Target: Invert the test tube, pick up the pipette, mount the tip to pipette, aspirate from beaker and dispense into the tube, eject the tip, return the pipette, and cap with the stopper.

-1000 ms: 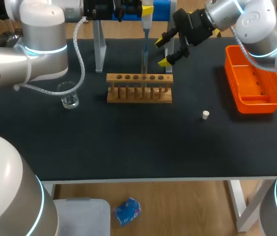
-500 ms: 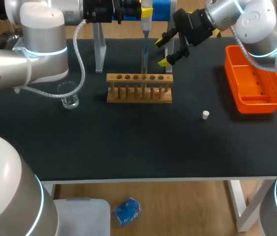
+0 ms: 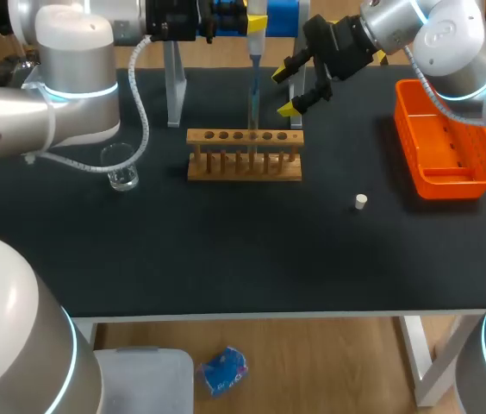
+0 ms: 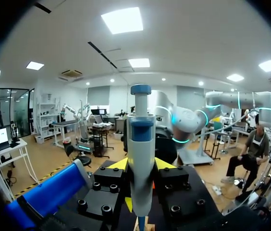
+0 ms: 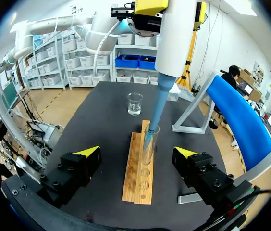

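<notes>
The wooden rack [image 3: 243, 166] stands near the far edge of the table [image 3: 226, 250]. The left gripper [image 4: 140, 166] clamps the pipette [image 3: 258, 30] upright, its tip down inside the test tube [image 5: 151, 144]. The right gripper [image 5: 140, 154] gapes wide and empty beside the rack. The stopper [image 3: 360, 202] lies nearer the right arm.

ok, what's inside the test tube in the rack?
The blue tip of the pipette dips into the mouth of the test tube. Any liquid inside cannot be made out.
</notes>
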